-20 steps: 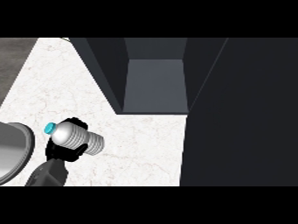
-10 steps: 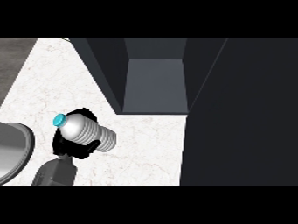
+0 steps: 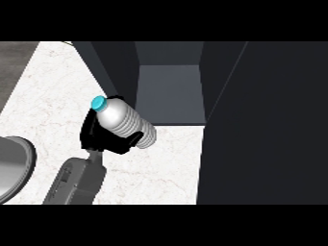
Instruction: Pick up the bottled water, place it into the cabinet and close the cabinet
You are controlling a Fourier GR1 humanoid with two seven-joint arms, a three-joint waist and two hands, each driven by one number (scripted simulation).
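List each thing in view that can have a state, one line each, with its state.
bottled water: held off the counter, tilted, blue cap on, pointing up-left.
left hand: fingers curled round the bottle.
cabinet: open, nothing showing inside.
cabinet door: swung open at the right.
right hand: not in view.

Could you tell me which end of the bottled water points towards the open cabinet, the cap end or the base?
The base. The bottled water, held in the left robot hand, has its base nearest the cabinet opening; its turquoise cap points up-left, away from the opening.
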